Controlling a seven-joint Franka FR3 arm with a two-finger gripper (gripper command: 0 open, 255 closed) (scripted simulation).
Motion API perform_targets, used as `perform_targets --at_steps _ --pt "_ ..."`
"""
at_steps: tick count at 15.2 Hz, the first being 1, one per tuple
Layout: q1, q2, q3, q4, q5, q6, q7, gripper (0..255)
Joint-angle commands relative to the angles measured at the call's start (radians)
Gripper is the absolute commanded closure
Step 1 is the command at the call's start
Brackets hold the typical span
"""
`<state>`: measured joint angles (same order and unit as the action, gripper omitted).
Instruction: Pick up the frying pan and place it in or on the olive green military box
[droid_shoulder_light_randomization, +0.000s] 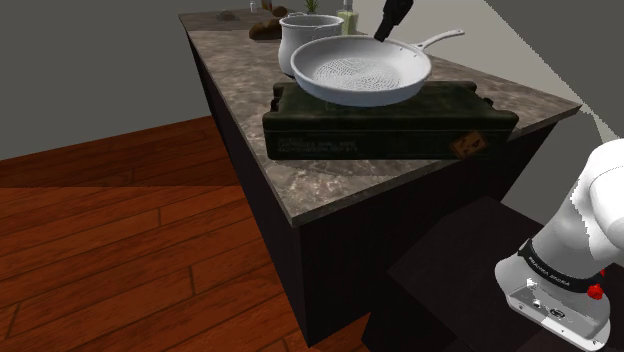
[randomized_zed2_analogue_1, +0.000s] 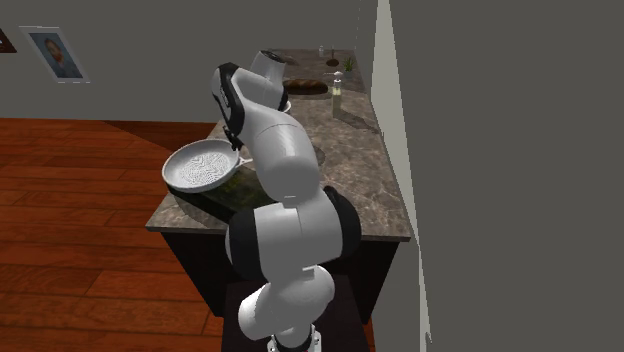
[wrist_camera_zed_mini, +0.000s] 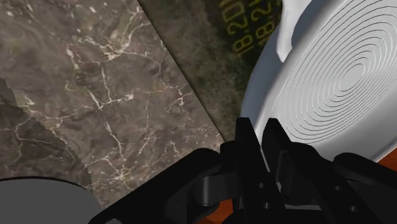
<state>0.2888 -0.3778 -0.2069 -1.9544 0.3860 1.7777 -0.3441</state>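
Observation:
The white frying pan (droid_shoulder_light_randomization: 360, 70) is tilted over the lid of the olive green box (droid_shoulder_light_randomization: 390, 125), its handle (droid_shoulder_light_randomization: 440, 40) pointing toward the shoulder view's right. Whether it touches the lid I cannot tell. My black gripper (droid_shoulder_light_randomization: 393, 20) comes down at the pan's far rim near the handle. In the wrist view the gripper (wrist_camera_zed_mini: 259, 149) is shut on the pan's rim, with the pan's ringed inside (wrist_camera_zed_mini: 343, 76) beside it. Yellow lettering marks the box (wrist_camera_zed_mini: 248, 32) below. From the second exterior view, the pan (randomized_zed2_analogue_1: 200, 165) sits over the box (randomized_zed2_analogue_1: 235, 190), partly behind the arm.
The box lies on a dark marble counter (droid_shoulder_light_randomization: 330, 180) near its front edge. A white pot (droid_shoulder_light_randomization: 300, 35) stands just behind the pan. Small items, bread and bottles, sit at the counter's far end (randomized_zed2_analogue_1: 310, 85). A wall (randomized_zed2_analogue_1: 480, 150) borders the counter. Wood floor (droid_shoulder_light_randomization: 120, 250) lies beyond.

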Motion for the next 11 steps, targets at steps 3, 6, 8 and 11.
perform_targets --at_steps 3,6,8,11 --pt "-0.002 -0.012 0.001 -0.063 0.003 0.048 -0.020 255" --pt "-0.003 -0.018 0.002 -0.108 0.006 0.084 -0.035 255" --pt "-0.003 -0.021 0.002 -0.136 0.009 0.108 -0.045 255" --pt "-0.003 -0.024 0.003 -0.169 0.012 0.136 -0.056 255"
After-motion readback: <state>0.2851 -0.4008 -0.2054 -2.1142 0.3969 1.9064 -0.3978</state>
